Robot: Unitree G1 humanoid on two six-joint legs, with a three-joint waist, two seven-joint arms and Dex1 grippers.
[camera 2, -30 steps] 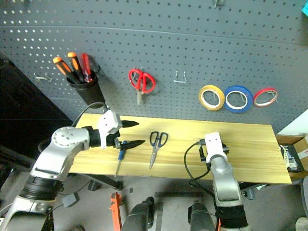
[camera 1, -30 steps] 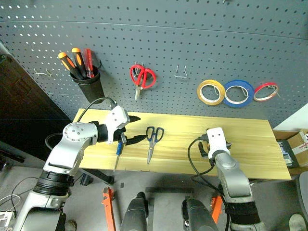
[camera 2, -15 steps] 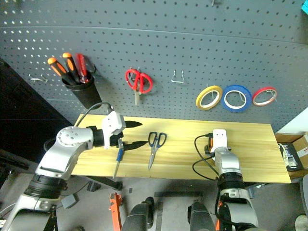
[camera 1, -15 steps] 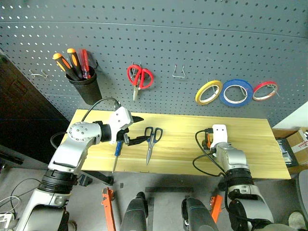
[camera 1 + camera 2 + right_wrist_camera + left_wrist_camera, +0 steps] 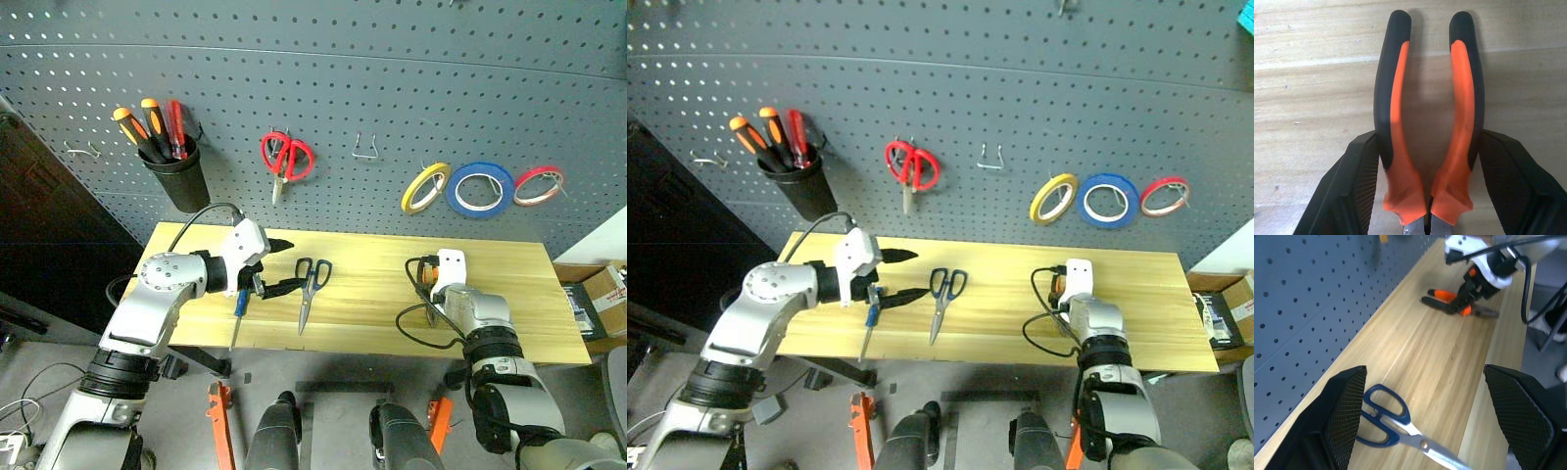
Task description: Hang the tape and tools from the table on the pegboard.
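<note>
Pegboard point(image 5: 323, 69) already carries the yellow tape point(image 5: 425, 188), so I'm on the tools. My right gripper point(image 5: 1426, 205) straddles the pliers point(image 5: 1425, 122) on the table point(image 5: 509, 294), fingers either side of the handles and, by my read, squeezing now; next comes lifting. Left gripper point(image 5: 1425, 431) hangs wide open over the scissors point(image 5: 311, 284) and blue screwdriver point(image 5: 238, 313). Black cup point(image 5: 182, 174) holds three screwdrivers.

Pliers point(image 5: 1429, 132), scissors point(image 5: 310, 285) and screwdriver point(image 5: 238, 311) lie flat on table point(image 5: 372, 274).
</note>
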